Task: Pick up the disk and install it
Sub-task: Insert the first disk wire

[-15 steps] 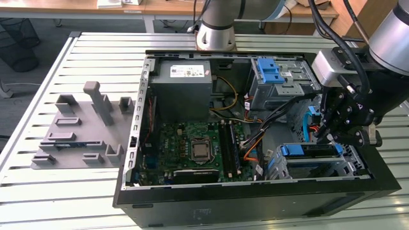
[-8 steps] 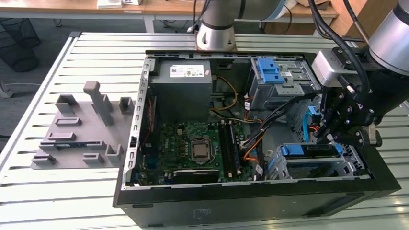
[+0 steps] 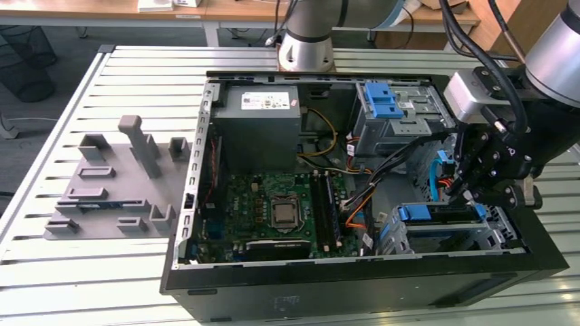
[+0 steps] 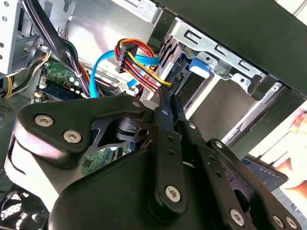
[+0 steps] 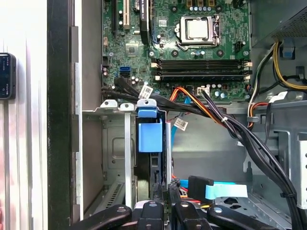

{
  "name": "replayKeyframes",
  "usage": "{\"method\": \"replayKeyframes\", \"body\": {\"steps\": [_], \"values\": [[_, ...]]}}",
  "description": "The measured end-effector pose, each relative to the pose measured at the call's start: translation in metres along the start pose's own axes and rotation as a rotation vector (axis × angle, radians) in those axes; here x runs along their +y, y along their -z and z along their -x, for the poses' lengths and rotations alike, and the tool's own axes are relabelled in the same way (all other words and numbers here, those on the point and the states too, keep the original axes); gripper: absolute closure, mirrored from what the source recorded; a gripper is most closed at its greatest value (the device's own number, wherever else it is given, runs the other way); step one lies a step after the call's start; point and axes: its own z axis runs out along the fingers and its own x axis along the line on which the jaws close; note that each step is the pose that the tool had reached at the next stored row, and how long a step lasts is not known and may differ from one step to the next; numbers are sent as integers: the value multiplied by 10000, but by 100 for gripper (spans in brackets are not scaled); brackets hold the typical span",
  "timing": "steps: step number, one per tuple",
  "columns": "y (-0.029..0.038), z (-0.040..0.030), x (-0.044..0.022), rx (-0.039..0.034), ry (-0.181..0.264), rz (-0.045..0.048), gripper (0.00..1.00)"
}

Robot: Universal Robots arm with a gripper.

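The disk [image 3: 441, 213] sits on edge in the drive cage [image 3: 503, 234] at the case's front corner, on the exterior view's right. Its blue carrier tab [image 5: 149, 130] sticks out of the slot in both wrist views, and the tab [image 4: 197, 65] lies just past the fingertips. My gripper [image 3: 471, 197] hangs over that cage. Its thin black fingers [image 4: 163, 112] lie close together, shut, with nothing visible between them. The gripper's tips [image 5: 160, 190] are at the disk's cable-side edge, in line with the slot.
The open computer case [image 3: 363, 282] holds a grey power supply [image 3: 269, 112], a motherboard [image 3: 281, 204] and a second cage with a blue latch [image 3: 385, 102]. Black, orange and blue cables [image 4: 136, 57] run close beside the fingers. A grey fixture [image 3: 118, 183] lies on the slatted table.
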Motion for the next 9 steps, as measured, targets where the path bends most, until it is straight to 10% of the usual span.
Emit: {"method": "replayKeyframes", "body": {"steps": [9], "values": [[-16,-29,-21,1,-44,53,84]]}}
